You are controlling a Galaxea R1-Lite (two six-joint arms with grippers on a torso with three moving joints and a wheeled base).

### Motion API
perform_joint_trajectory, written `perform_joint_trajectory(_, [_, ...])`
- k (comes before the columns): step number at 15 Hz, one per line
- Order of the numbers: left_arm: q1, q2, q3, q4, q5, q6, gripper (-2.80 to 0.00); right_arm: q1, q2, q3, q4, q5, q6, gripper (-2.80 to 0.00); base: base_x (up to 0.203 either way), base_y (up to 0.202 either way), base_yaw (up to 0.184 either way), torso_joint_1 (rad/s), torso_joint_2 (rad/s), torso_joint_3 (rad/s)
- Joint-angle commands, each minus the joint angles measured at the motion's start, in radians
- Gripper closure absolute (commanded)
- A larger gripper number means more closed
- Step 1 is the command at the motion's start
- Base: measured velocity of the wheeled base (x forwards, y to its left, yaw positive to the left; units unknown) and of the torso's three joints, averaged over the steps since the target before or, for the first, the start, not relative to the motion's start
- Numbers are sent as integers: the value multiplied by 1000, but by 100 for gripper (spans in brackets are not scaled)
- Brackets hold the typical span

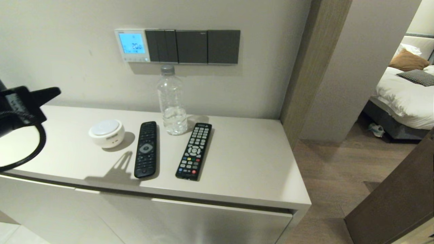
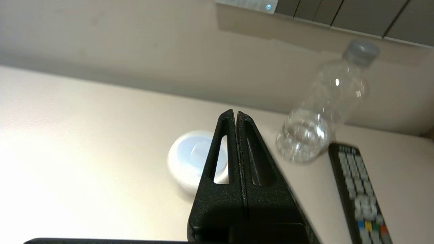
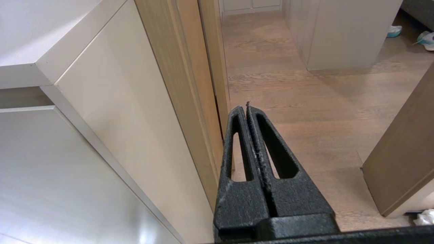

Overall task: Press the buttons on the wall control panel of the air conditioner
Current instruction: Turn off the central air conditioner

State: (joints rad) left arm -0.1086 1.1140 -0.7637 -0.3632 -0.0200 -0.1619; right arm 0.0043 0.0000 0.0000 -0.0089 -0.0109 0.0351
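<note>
The white wall control panel [image 1: 132,45] hangs on the wall above the cabinet, its screen glowing light blue with digits. The row of tiny white buttons [image 1: 136,59] runs along its lower edge; that edge also shows in the left wrist view [image 2: 249,4]. My left gripper [image 1: 56,90] is shut and empty, raised over the cabinet's left end, well left of and below the panel. In the left wrist view the gripper [image 2: 235,113] has its jaws pressed together. My right gripper [image 3: 246,107] is shut and empty, parked low beside the cabinet's right side, out of the head view.
Dark grey switch plates [image 1: 192,46] adjoin the panel on its right. On the cabinet top [image 1: 251,159] stand a clear bottle [image 1: 172,101], a white round puck [image 1: 106,133] and two black remotes [image 1: 146,149] [image 1: 194,150]. A doorway with wooden floor and a bed [image 1: 403,91] lies right.
</note>
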Motion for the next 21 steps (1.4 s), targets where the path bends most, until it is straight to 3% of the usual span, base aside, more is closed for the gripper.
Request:
perform_joint_trajectory(1, [26, -266, 131, 22, -3, 8, 0, 0, 2, 2, 0, 0, 0, 0, 0, 0, 0, 0, 0, 0])
perform_joint_trajectory(7, [36, -661, 313, 278, -7, 32, 0, 0, 2, 2, 0, 0, 0, 0, 0, 0, 0, 0, 0, 0])
perform_joint_trajectory(9, [36, -724, 382, 367, -4, 32, 0, 0, 2, 2, 0, 0, 0, 0, 0, 0, 0, 0, 0, 0])
perform_joint_trajectory(15, [37, -809, 518, 376, 0, 43, 0, 0, 2, 2, 0, 0, 0, 0, 0, 0, 0, 0, 0, 0])
perform_joint_trajectory(21, [38, -841, 646, 319, 36, 131, 0, 0, 2, 2, 0, 0, 0, 0, 0, 0, 0, 0, 0, 0])
